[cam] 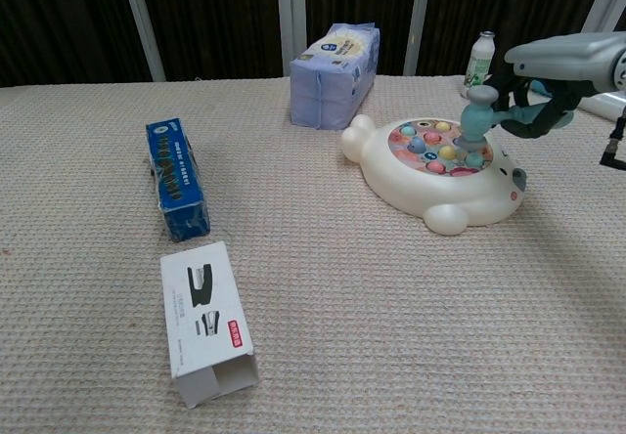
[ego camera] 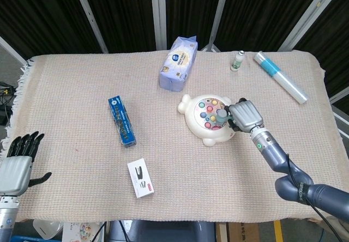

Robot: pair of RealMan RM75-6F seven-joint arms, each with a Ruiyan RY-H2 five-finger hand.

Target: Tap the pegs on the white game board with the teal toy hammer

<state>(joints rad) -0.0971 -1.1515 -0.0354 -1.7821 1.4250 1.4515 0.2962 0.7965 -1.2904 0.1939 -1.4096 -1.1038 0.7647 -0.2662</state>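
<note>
Gripping the light, rigid teal toy hammer [cam: 477, 113] by its handle, the right hand [cam: 554, 74] poises the head just above the white game board [cam: 445, 172] pegs [cam: 442, 151].

- The white game board [ego camera: 207, 122] [cam: 440, 175] lies flat on the woven cloth, right of centre; it is a rounded, animal-shaped toy with two small ears at its far-left edge and a stubby foot at its near edge; its round top face holds a cluster of coloured pegs [cam: 431, 147] in pink, blue, yellow and teal.
- The teal toy hammer [ego camera: 222, 114] [cam: 476, 115] is in my right hand [ego camera: 246, 116] [cam: 548, 77]; my fingers wrap its handle at the board's right side; its grey-blue head stands upright over the right-hand pegs, its lower face just above them; I cannot tell whether it touches one.
</note>
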